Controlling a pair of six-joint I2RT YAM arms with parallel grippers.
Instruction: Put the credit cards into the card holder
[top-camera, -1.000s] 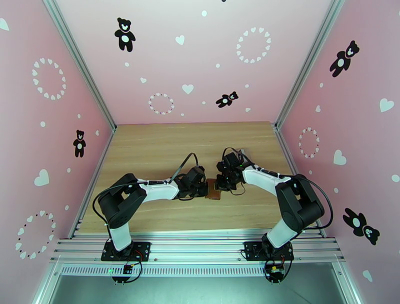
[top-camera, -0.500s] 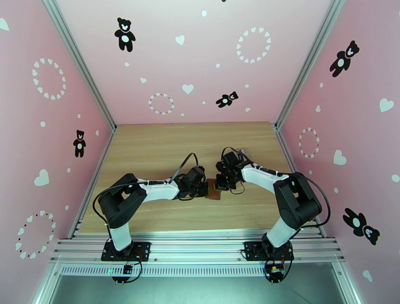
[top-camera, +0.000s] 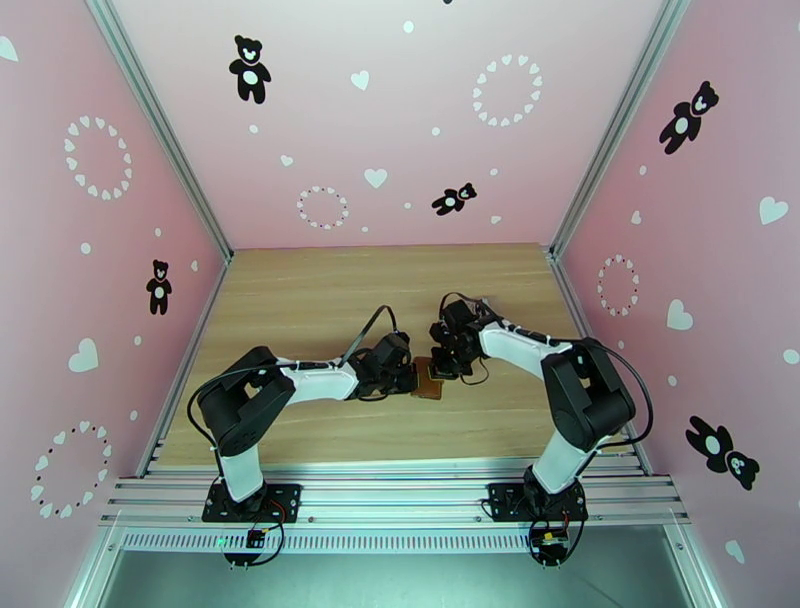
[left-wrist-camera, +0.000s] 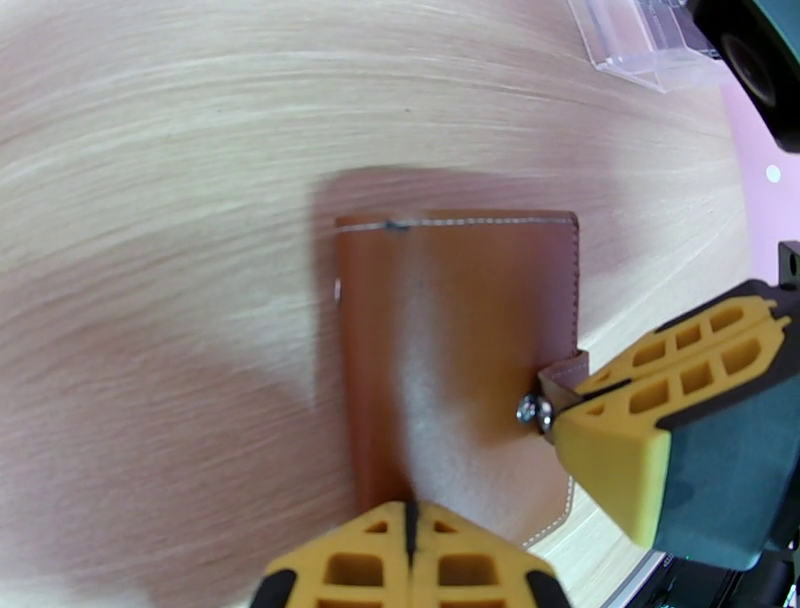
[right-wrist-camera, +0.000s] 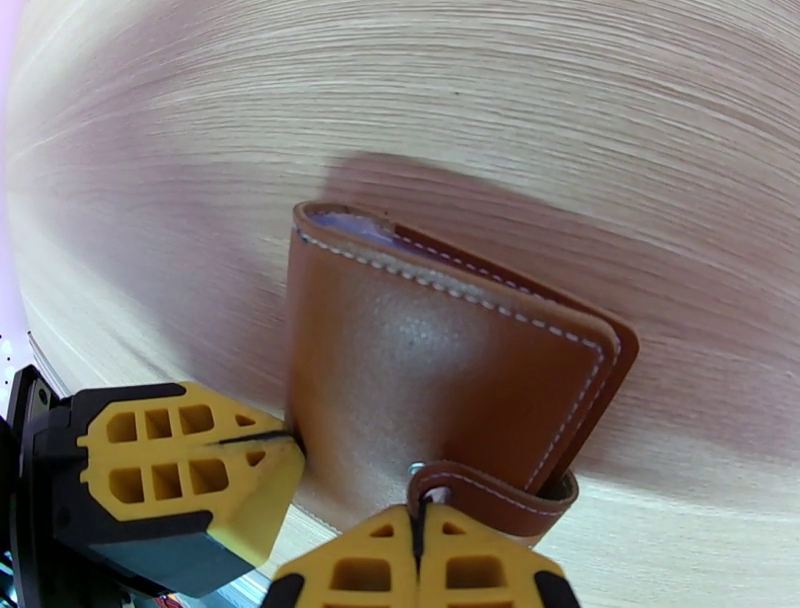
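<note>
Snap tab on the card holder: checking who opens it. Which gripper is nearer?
Right. The right gripper is shut on the snap tab; the left gripper pinches another edge of the card holder.

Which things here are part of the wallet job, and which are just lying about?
For the job: brown wallet, folded shut; its snap tab, pinched by the right pincer; left pincer, shut at the wallet's edge.
Lying about: clear plastic case, apart from the wallet on the table.
</note>
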